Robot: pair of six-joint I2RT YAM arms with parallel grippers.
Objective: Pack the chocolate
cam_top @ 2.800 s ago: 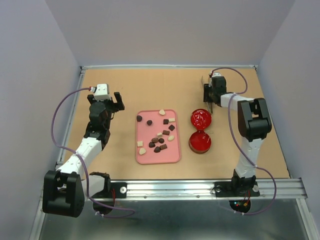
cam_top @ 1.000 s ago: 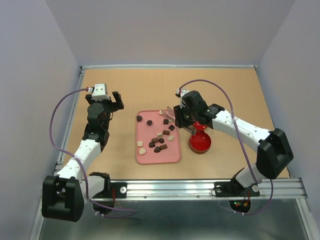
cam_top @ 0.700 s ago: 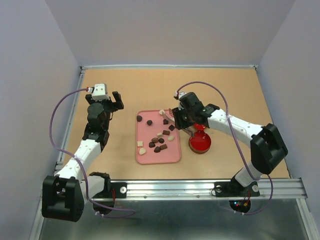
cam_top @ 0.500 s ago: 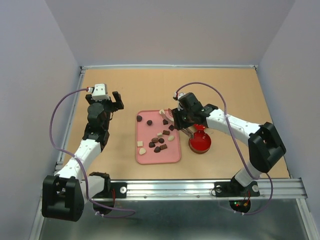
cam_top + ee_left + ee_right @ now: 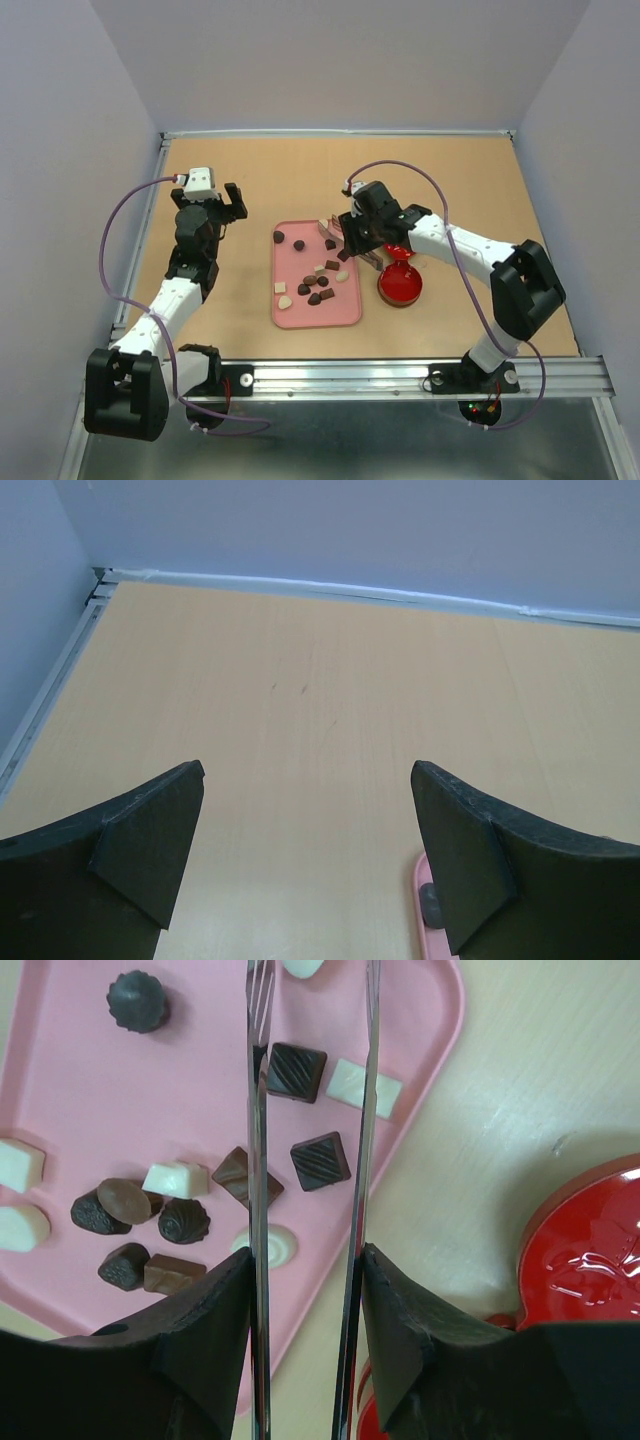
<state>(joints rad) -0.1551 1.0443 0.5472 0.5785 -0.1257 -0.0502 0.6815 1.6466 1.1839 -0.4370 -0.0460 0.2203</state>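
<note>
The chocolate lies scattered over the pink tray in the middle of the table — mostly dark pieces with a few cream-white ones, and none shows in the red tin, which stands open just right of the tray. Its embossed lid lies beside it on the table, partly hidden under the right arm in the overhead view. The right gripper hangs over the tray's far right corner, its fingers pressed from outside against the two arms of a pair of metal tongs, while the tong arms themselves stand apart. In the right wrist view a dark ribbed square lies between the tong arms near their tips, close against the left one, and a second dark square lies between them nearer the fingers; whether the tips touch the tray cannot be told. A white bar sits partly behind the right tong arm. The left gripper is held over bare table to the left of the tray, fingers spread wide with nothing between them — only a corner of the tray, with one dark piece on it, shows at the lower edge of its view
</note>
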